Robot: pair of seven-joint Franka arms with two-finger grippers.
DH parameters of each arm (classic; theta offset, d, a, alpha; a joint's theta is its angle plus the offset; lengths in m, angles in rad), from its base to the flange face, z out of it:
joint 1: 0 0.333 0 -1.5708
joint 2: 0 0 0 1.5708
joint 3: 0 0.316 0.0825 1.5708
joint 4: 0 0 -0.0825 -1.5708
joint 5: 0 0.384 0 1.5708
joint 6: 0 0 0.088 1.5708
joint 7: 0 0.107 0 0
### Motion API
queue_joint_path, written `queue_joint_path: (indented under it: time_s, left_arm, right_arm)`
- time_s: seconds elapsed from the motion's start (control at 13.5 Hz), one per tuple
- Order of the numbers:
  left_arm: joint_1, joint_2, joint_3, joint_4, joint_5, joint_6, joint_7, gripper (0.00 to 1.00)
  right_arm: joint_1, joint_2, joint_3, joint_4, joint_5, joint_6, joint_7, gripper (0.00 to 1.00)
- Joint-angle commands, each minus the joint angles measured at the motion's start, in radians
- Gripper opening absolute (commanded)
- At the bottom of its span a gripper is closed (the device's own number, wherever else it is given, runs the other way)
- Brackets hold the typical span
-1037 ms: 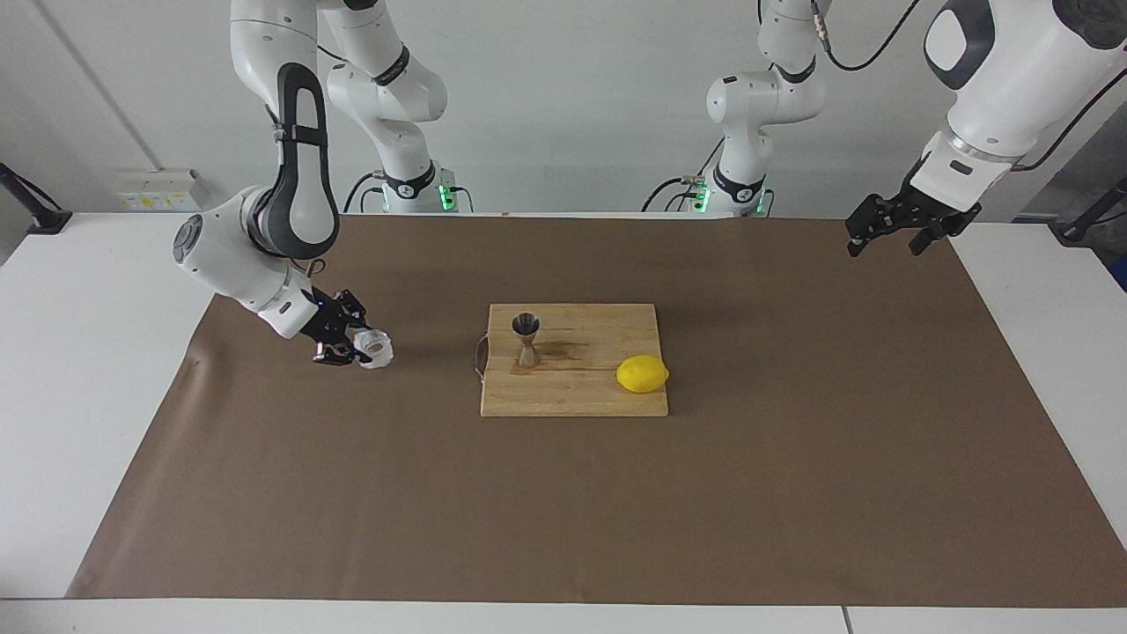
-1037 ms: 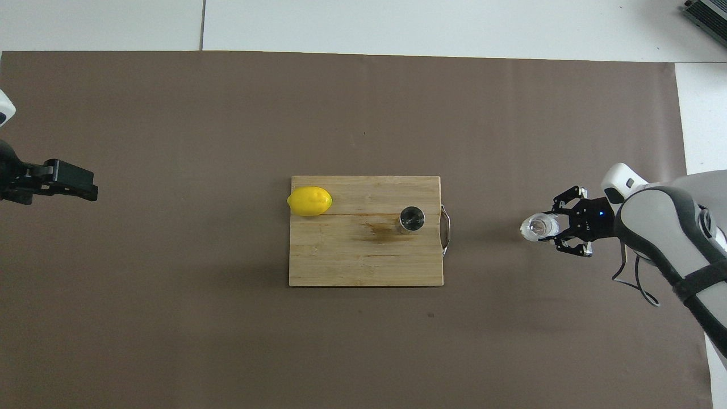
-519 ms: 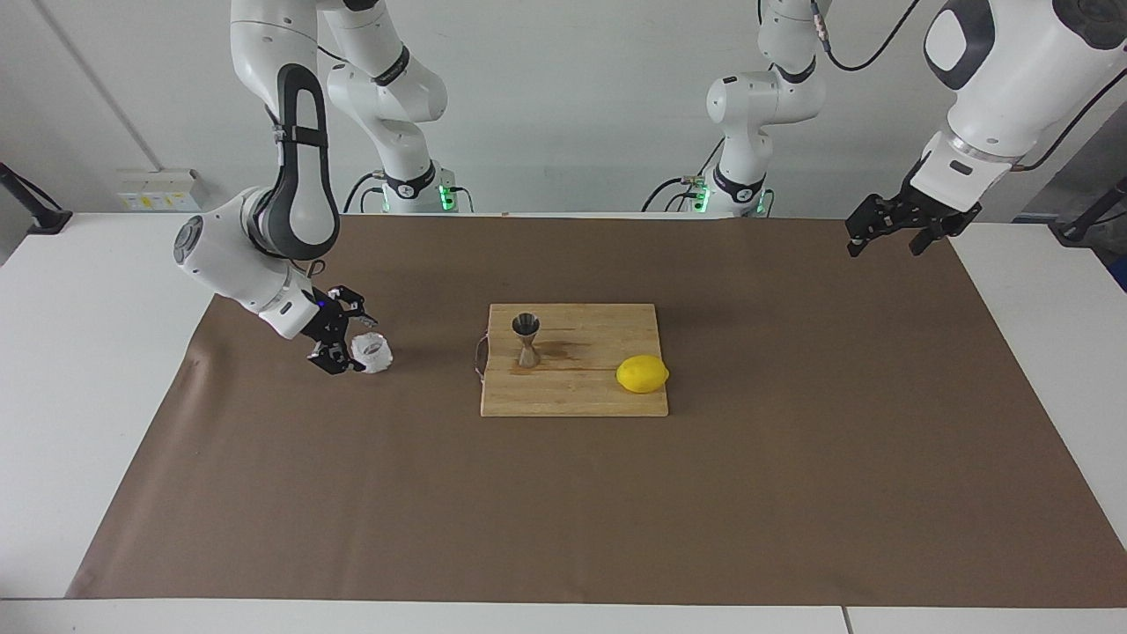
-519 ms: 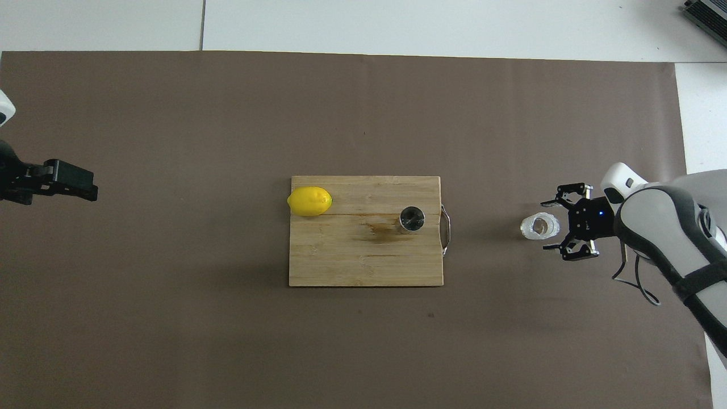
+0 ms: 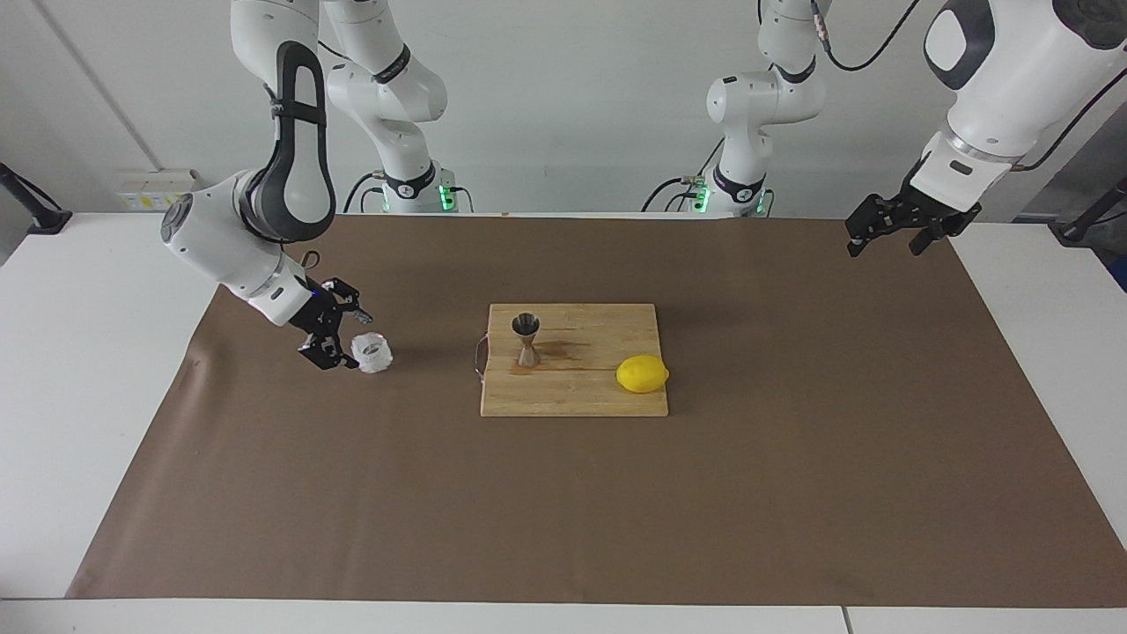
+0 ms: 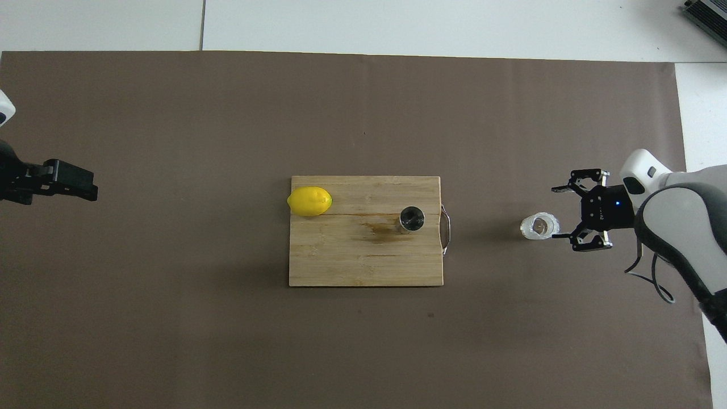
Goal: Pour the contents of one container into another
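The small textured glass cup (image 5: 372,352) stands upright on the brown mat toward the right arm's end of the table; it also shows in the overhead view (image 6: 539,225). My right gripper (image 5: 342,339) is open and empty just beside the cup, clear of it, as the overhead view (image 6: 560,212) also shows. The steel hourglass jigger (image 5: 526,339) stands upright on the wooden cutting board (image 5: 581,392), also in the overhead view (image 6: 411,219). My left gripper (image 5: 885,238) waits open and raised over the mat's edge at the left arm's end, also in the overhead view (image 6: 85,190).
A yellow lemon (image 5: 642,373) lies on the board toward the left arm's end. The board (image 6: 341,261) has a metal handle (image 6: 446,229) on the side facing the cup. A brown mat (image 5: 563,511) covers the table.
My right gripper let go of the glass cup, opened and drew back from it, lifting a little. The cup stands where it was set. The left arm has not moved.
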Motion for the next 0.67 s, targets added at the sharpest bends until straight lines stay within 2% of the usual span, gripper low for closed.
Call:
queue_joint_path:
  time_s: [0.0,0.22,0.37,0.59]
  left_arm:
    - [0.009,-0.019,-0.004,-0.014,0.007,0.003,0.000,1.00]
    - [0.009,-0.019,-0.004,-0.014,0.007,0.003,0.000,1.00]
    - [0.009,-0.019,-0.004,-0.014,0.007,0.003,0.000,1.00]
    - [0.009,-0.019,-0.004,-0.014,0.007,0.003,0.000,1.00]
  right_arm:
    - [-0.001,-0.051,0.013,0.026,0.009,-0.017,0.123,1.00]
    - [0.048,-0.123,0.014,0.067,-0.107,-0.020,0.427,1.00]
    - [0.082,-0.132,0.016,0.151,-0.213,-0.095,0.677,1.00]
    - [0.097,-0.129,0.019,0.253,-0.300,-0.182,1.041,1.00]
